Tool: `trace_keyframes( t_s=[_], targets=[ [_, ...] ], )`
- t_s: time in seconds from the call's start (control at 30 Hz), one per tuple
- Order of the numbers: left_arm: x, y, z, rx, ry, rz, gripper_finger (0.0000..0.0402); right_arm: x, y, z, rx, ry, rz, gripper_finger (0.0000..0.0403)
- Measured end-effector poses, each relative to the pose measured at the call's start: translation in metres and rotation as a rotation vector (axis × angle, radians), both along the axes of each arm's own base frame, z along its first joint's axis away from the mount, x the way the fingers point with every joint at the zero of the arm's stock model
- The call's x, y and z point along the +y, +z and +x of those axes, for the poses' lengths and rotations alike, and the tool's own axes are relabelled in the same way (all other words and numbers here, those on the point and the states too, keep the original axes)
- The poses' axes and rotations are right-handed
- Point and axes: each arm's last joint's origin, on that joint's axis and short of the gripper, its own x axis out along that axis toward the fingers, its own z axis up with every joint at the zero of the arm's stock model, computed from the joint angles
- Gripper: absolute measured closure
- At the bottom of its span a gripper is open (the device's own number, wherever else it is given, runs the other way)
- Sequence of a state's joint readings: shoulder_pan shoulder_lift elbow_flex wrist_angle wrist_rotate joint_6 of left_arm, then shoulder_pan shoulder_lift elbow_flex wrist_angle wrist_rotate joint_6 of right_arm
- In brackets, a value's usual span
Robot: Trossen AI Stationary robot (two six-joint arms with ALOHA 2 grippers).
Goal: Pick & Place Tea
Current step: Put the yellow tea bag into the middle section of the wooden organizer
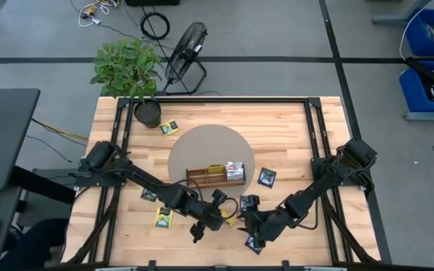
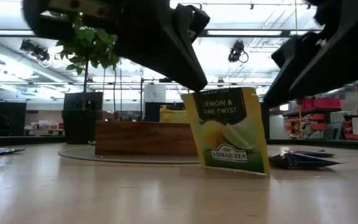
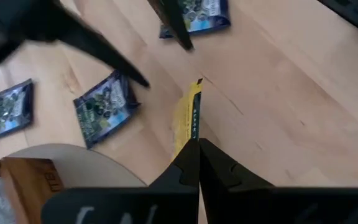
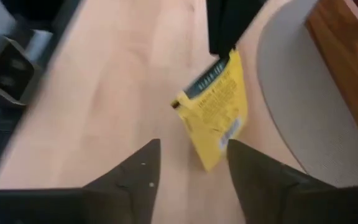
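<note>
We hold the yellow lemon-and-lime sachet (image 2: 229, 132) in the air near the front edge of the bench, a little right of the middle, and we hold it by the top: the left gripper (image 3: 197, 144) is pinched fully closed on its upper corner, which is why the flat packet hangs tilted instead of lying down. Our right gripper (image 4: 190, 163) sits just beside it with its fingers (image 4: 137, 171) spread apart and nothing between them, the sachet hanging in front of the gap; we judge this to be a handover or a regrasp, with the packet held up in the air so a gripper can take it by its thin sides. The wooden tray (image 1: 215, 176) rests on the grey round mat (image 1: 202, 147) at the middle of the bench, just behind the two grippers, close enough that the carry should be short. Other sachets lie flat where they were scattered: dark ones (image 3: 106, 107) close to the mat's edge, one (image 1: 267, 178) right of the tray, a yellow one (image 1: 163, 217) toward the front left corner. A potted plant (image 1: 146, 111) stands at the back left corner, clear of the work.
</note>
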State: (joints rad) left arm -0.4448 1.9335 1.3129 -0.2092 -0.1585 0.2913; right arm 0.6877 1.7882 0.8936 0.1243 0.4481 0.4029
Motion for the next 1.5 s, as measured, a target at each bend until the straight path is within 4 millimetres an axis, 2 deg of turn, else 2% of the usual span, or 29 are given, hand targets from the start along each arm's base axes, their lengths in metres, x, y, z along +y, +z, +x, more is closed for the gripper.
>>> trace_keyframes(
  t_s=[0.23,0.4,0.57,0.73,1.03,1.1,1.17,1.33,1.5],
  targets=[
    [0.009,0.000,0.004,0.016,0.022,-0.030,0.0401,0.001,-0.018,0.005,-0.011,-0.092,-0.050,0.0139],
    [0.010,0.000,0.004,0.026,0.008,-0.045,0.0401,0.001,-0.018,0.005,-0.020,-0.126,-0.021,0.0137],
    [0.005,-0.004,0.000,0.067,-0.050,-0.018,0.0392,0.003,-0.020,0.004,0.039,-0.080,0.053,0.0146],
    [0.011,-0.020,0.006,0.118,-0.053,-0.052,0.0345,0.002,-0.020,0.003,0.045,-0.116,0.053,0.0155],
    [0.022,-0.042,0.015,0.144,-0.072,-0.001,0.0206,-0.002,-0.027,-0.005,0.152,-0.173,0.065,0.0168],
    [0.022,-0.052,0.015,0.168,-0.086,0.026,0.0181,-0.001,-0.027,-0.006,0.150,-0.176,0.069,0.0171],
    [0.022,-0.053,0.017,0.150,-0.100,0.067,0.0164,-0.001,-0.027,-0.006,0.148,-0.179,0.075,0.0174],
    [0.030,-0.056,0.021,0.158,-0.098,0.047,0.0153,0.000,-0.027,-0.006,0.146,-0.179,0.078,0.0181],
    [0.039,-0.059,0.025,0.175,-0.132,0.004,0.0184,0.000,-0.026,-0.005,0.141,-0.179,0.081,0.0186]
  ],
)
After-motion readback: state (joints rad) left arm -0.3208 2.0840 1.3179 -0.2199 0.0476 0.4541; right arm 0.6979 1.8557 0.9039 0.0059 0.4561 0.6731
